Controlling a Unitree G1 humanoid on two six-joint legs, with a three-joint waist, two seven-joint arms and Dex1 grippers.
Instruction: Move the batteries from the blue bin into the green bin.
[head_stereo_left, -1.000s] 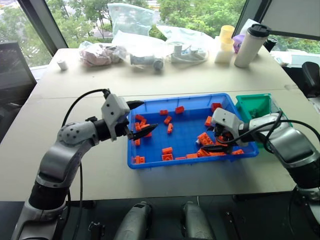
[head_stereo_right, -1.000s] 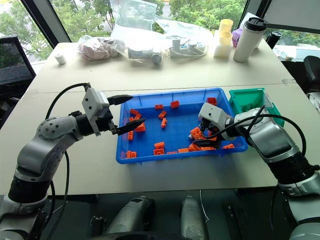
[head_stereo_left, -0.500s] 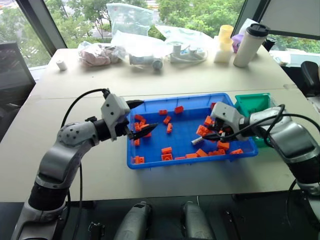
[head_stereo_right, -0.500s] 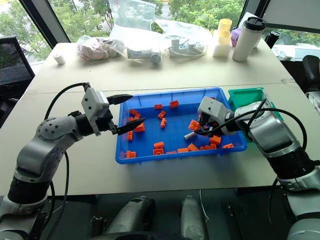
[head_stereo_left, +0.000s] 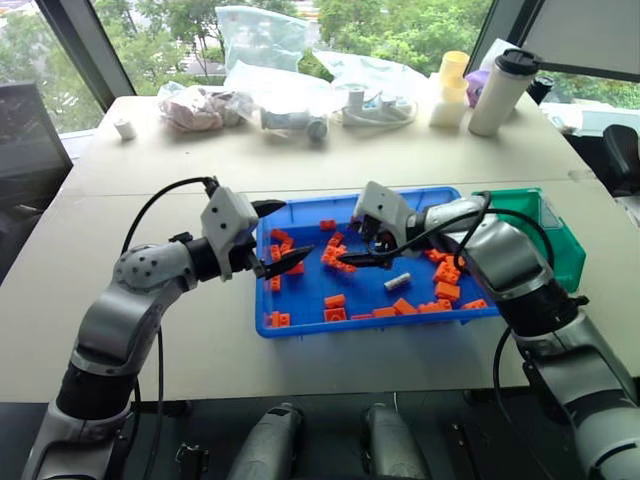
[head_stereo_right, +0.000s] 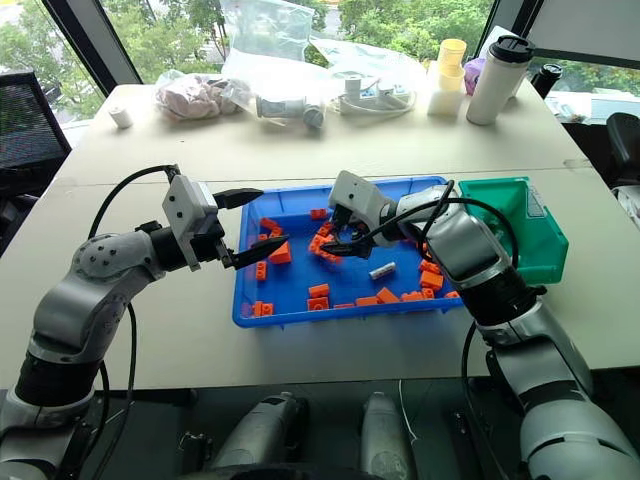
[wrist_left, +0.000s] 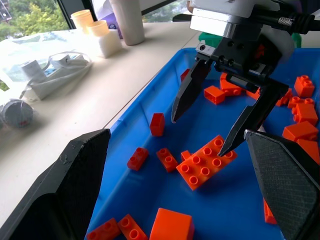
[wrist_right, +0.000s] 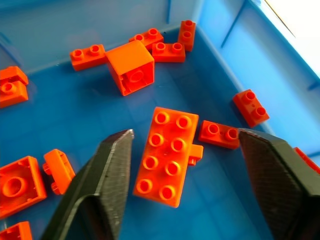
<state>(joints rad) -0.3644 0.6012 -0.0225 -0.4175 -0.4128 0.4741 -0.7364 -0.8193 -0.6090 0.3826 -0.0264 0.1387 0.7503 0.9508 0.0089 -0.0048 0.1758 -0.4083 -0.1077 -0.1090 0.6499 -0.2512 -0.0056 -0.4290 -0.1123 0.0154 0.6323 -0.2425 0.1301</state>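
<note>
Left arm is reaching forward from the left, elbow bent, forearm angling toward the centre. Left gripper (head_stereo_left: 285, 234) is pointing roughly level and to the right, its two black fingers spread apart, nothing between them.

Right arm is crossing in from the right, forearm lying toward the centre, wrist bent so the right gripper (head_stereo_left: 364, 248) is tilting downward and toward the left one. Its fingers (wrist_left: 186, 95) are standing wide apart, tips pointing down, nothing between them. The two grippers are facing each other, near but apart.
</note>
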